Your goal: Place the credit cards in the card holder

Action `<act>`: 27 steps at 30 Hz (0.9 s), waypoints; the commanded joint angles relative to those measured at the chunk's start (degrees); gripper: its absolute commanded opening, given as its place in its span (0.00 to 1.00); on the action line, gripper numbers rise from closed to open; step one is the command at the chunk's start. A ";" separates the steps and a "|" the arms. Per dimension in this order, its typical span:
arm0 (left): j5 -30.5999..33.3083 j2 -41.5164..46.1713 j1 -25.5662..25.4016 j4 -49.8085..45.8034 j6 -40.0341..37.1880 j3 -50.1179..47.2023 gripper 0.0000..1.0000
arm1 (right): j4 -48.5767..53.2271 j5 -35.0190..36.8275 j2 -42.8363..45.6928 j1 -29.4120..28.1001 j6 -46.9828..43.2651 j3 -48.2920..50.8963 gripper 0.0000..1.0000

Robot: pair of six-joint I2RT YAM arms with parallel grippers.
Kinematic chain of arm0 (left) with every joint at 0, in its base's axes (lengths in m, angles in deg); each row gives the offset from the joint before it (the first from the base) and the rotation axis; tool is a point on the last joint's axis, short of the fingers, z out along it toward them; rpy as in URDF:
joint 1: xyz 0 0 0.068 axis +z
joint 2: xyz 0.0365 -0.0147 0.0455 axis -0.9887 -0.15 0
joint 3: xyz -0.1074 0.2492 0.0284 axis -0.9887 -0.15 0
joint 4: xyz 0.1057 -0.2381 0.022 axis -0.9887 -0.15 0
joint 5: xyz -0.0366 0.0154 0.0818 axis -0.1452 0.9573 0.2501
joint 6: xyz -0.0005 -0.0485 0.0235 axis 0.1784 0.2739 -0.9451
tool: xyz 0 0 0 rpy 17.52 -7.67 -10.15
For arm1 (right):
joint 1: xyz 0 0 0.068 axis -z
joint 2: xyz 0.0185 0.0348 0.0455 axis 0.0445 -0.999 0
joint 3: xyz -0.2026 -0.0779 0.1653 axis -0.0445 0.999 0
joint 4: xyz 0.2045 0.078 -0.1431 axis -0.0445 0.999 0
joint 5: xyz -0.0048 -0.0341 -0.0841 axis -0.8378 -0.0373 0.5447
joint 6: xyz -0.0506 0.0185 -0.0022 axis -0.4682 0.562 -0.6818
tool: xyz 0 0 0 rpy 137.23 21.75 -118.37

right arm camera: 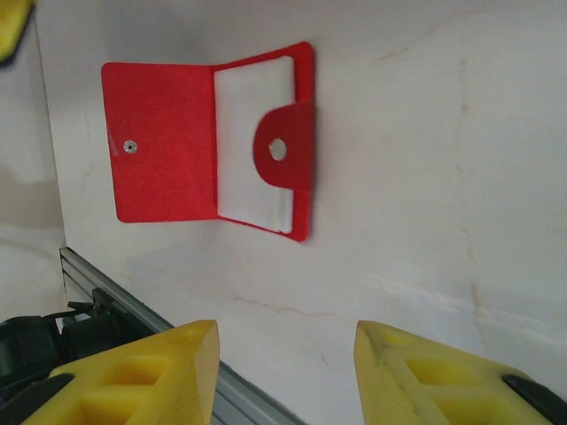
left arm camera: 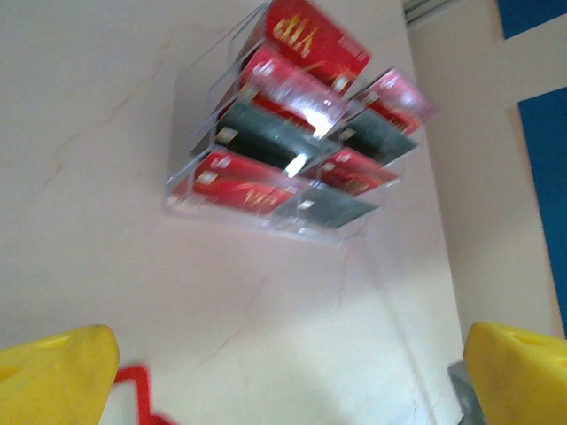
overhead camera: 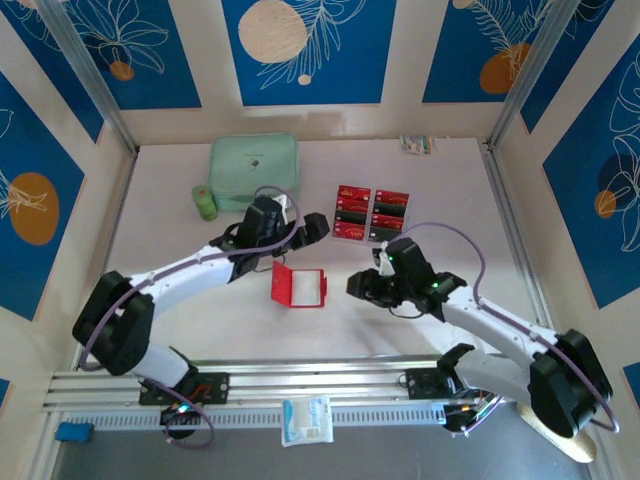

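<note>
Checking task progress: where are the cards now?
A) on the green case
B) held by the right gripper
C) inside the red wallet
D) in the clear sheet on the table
D: the cards sit in two columns in the clear sheet, apart from the open red wallet.

Table [overhead camera: 460, 180]: pale, faintly veined
Centre: card holder [overhead camera: 299, 286], lying open
Beyond it: credit cards [overhead camera: 370, 214] in clear sheet [left arm camera: 199, 115]
Far left: mint-green case [overhead camera: 253, 172], green roll [overhead camera: 204, 202]

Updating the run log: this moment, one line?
card holder open on table | credit cards in clear sheet | left fingers open | right fingers open
</note>
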 commanded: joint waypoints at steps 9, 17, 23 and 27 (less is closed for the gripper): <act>-2.02 8.17 -0.52 -0.10 2.33 -12.19 1.00 | -10.22 7.52 -16.65 -6.30 6.23 -10.79 0.28; -1.65 9.24 -0.49 2.33 2.48 -15.99 1.00 | -10.43 8.16 -25.98 -7.91 9.17 -16.84 0.21; -1.69 8.27 -0.53 4.23 2.40 -17.43 1.00 | -11.02 8.18 -31.79 -7.90 10.21 -19.32 0.21; -1.71 6.82 -0.46 5.07 2.12 -18.18 1.00 | -11.09 8.57 -34.62 -7.26 9.52 -20.15 0.18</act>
